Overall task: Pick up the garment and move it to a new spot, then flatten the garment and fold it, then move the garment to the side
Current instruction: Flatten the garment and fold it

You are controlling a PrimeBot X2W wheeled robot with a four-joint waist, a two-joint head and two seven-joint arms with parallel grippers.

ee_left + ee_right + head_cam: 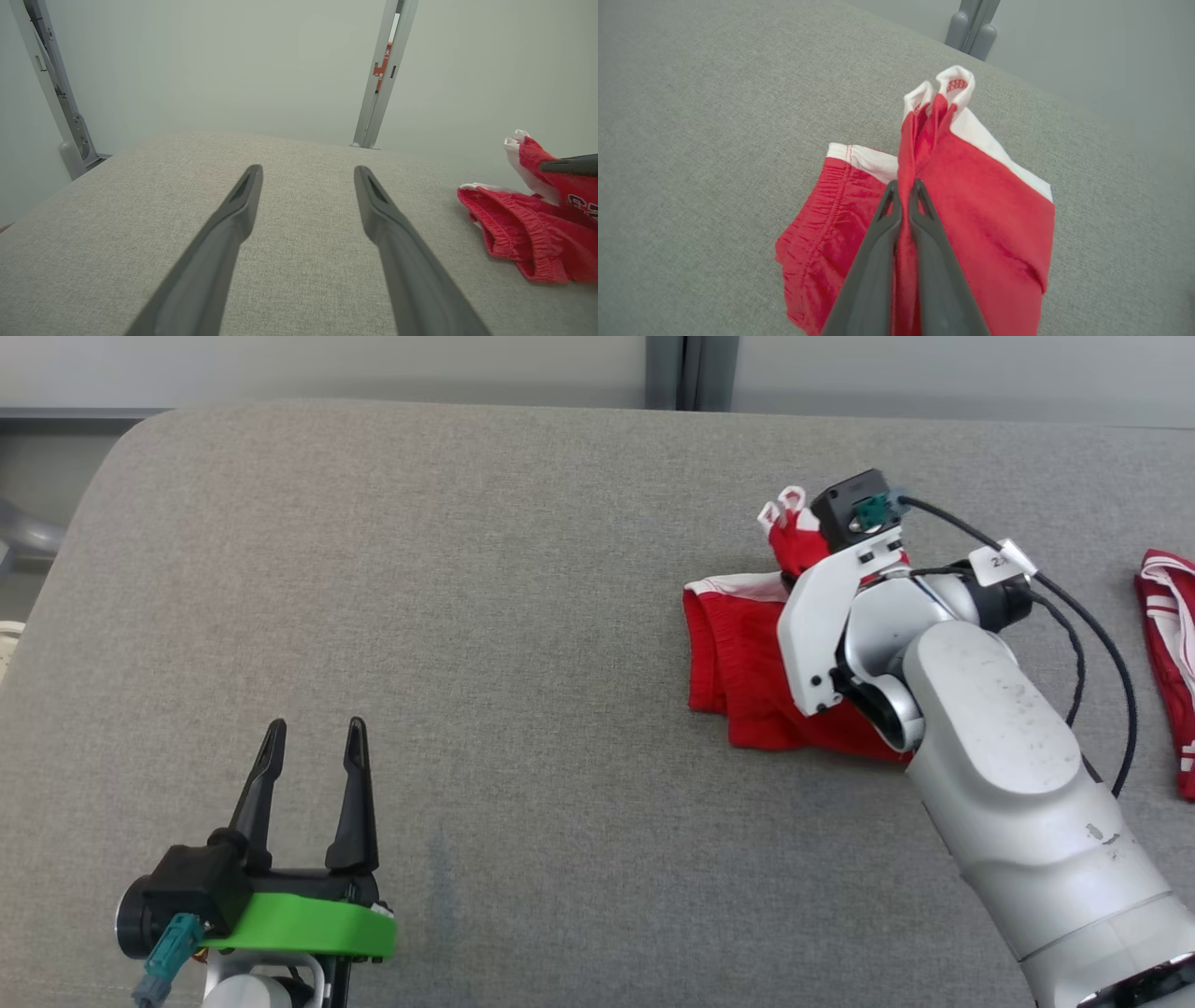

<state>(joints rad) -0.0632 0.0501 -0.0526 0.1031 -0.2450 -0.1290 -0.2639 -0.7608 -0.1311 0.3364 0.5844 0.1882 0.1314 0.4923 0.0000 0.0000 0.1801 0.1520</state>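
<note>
The red garment (747,681) lies bunched at the right of the grey tabletop (467,569), one fold pinched in the clenched right claw (905,186), a thin bite that may slip on lifting, while the left claw (316,723) stands released, well apart.

The premises appear to be a robot test room. A broad grey fabric-covered work surface (523,616) stands before plain pale walls (224,65), with grey metal frame posts (380,93) behind.
</note>
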